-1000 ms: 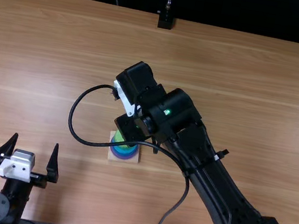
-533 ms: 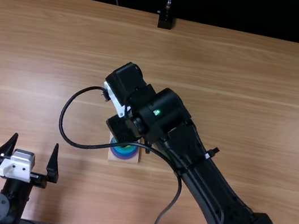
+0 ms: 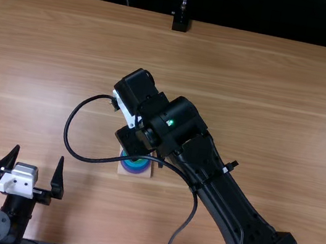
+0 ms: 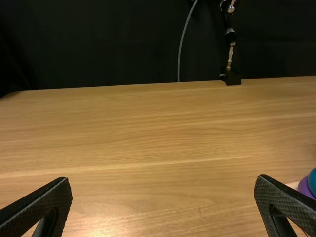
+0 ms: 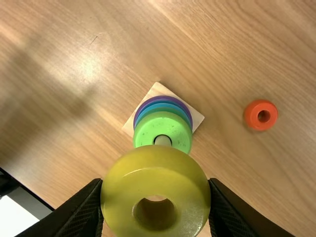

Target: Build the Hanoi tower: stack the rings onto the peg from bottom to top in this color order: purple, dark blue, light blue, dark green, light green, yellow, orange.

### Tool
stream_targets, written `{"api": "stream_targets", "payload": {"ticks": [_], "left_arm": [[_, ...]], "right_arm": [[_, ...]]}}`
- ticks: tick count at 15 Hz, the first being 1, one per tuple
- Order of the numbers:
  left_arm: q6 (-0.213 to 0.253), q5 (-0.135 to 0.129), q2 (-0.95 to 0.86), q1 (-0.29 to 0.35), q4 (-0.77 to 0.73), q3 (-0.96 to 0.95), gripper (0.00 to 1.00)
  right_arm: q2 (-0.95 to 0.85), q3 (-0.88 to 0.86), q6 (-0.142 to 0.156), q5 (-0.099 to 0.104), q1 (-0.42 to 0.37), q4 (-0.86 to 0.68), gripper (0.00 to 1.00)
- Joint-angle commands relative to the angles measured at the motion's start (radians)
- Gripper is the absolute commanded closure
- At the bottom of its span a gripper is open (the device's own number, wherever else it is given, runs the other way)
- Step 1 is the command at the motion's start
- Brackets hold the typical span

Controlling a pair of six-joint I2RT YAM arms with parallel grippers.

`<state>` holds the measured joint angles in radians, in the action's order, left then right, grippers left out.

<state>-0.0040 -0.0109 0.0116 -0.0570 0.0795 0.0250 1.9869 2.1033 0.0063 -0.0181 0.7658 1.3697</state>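
Ring — one, yellow — in right claw

Several rings apparently around peg

Glossy yellow ring (smooth, too).

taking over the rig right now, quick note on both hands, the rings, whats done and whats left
Left hand: open, empty.
Right hand: shut on the yellow ring, not yet on the peg.
Orange ring: loose on the table.
Done: purple ring at the bottom, blue above, light green ring on top; can't tell if dark green is underneath.
To do: yellow, then orange.
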Motion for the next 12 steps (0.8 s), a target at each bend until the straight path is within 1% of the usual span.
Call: {"api": "stream_targets", "payload": {"ticks": [1,2,3,5,7,9,10,12], "left_arm": [[0.006,-0.006,-0.012,0.002,0.005,-0.025,0.00],[0.006,-0.006,-0.012,0.002,0.005,-0.025,0.00],[0.006,-0.006,-0.012,0.002,0.005,-0.025,0.00],[0.006,-0.006,-0.012,0.002,0.005,-0.025,0.00],[0.006,-0.006,-0.012,0.002,0.003,-0.025,0.00],[0.006,-0.006,-0.012,0.002,0.005,-0.025,0.00],[0.006,-0.006,-0.012,0.002,0.005,-0.025,0.00],[0.006,-0.006,-0.012,0.002,0.005,-0.025,0.00]], "right_arm": [[0.018,0.024,0.003,0.000,0.015,-0.001,0.58],[0.020,0.020,0.003,0.002,0.015,0.001,0.07],[0.020,0.017,0.001,0.007,0.015,0.005,0.00],[0.020,0.017,0.001,0.002,0.015,0.005,0.00],[0.020,0.024,0.001,0.003,0.015,-0.003,0.00],[0.020,0.034,0.007,-0.002,0.013,-0.005,0.00],[0.020,0.037,0.007,-0.002,0.012,-0.017,0.00],[0.021,0.026,0.007,0.000,0.001,-0.093,0.00]]}}
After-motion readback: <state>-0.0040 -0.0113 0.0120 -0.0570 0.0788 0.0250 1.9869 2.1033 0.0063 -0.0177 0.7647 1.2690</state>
